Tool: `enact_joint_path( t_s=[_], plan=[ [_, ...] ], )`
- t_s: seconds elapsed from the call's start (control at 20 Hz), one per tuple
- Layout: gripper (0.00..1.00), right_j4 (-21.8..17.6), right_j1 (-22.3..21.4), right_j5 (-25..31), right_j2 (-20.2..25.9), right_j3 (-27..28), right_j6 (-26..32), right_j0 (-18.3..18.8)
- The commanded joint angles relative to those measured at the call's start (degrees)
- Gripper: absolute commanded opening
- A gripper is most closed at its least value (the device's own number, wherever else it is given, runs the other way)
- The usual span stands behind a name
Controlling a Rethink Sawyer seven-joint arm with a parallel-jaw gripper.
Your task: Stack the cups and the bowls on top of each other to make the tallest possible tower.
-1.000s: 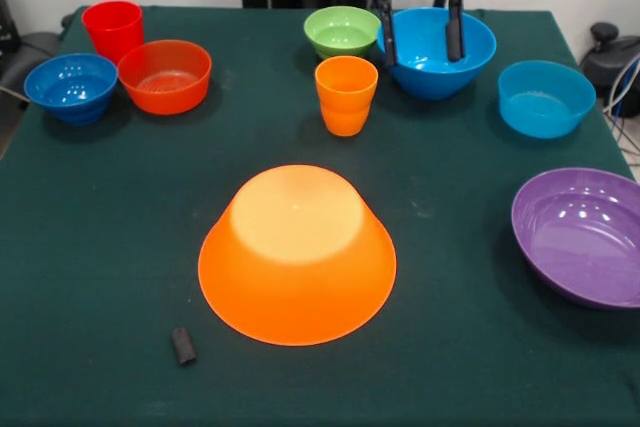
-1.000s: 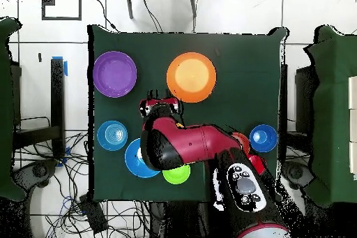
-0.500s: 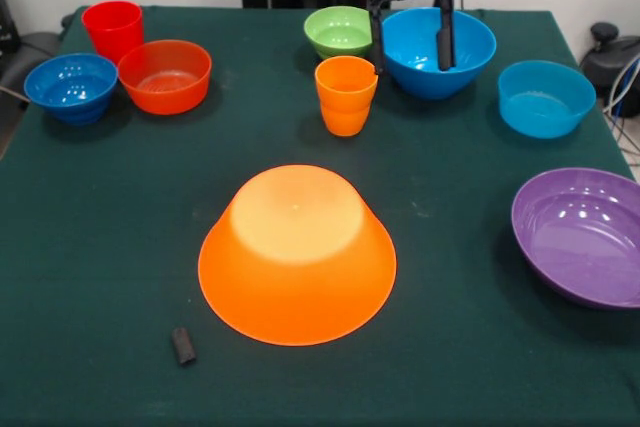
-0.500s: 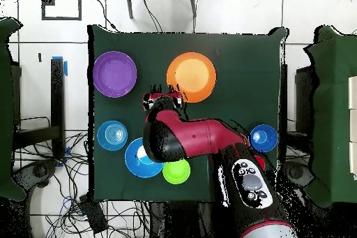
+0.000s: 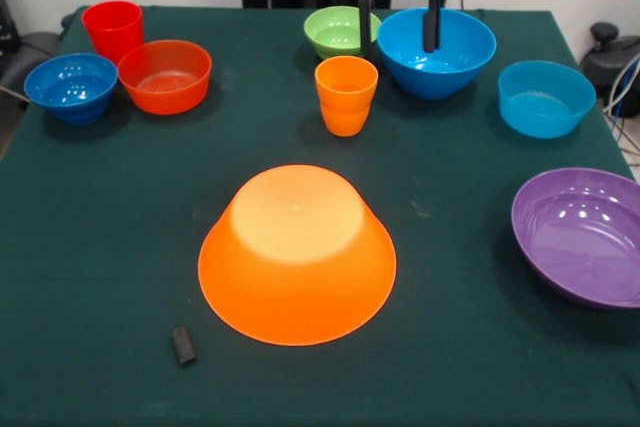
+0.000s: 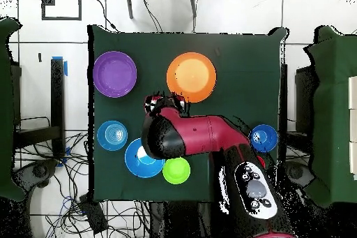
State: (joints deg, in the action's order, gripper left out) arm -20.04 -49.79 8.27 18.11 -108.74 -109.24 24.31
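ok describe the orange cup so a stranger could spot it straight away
Start at the big upturned orange bowl mid-table and look past it toward the robot. The orange cup stands upright alone before the green bowl. It's taller than wide, with a stepped ridge.

Front view. Gripper (image 5: 398, 22) is hanging high over the middle of the table (image 5: 90, 247), with one finger showing against the deep bowl (image 5: 455, 57) and the other between it and the small bowl (image 5: 335, 32). The stepped cup (image 5: 346, 95) is standing just below-left of the gripper in the picture. The upturned bowl (image 5: 297, 257) is sitting well nearer the camera. The wide bowl (image 5: 585, 237) is sitting far right.
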Motion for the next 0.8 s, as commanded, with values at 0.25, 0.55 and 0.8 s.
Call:
enact_joint_path(
  t_s=[0.25, 0.55, 0.8],
  plan=[
    [1.0, -2.02, 0.11, 5.07, 1.47, -6.73, -2.22, 0.22],
    [1.0, -1.94, -0.38, 4.55, 0.73, -7.59, -2.95, -0.27],
    [1.0, -2.39, -1.79, 2.57, 1.26, -10.68, -3.12, 1.14]
  ],
)
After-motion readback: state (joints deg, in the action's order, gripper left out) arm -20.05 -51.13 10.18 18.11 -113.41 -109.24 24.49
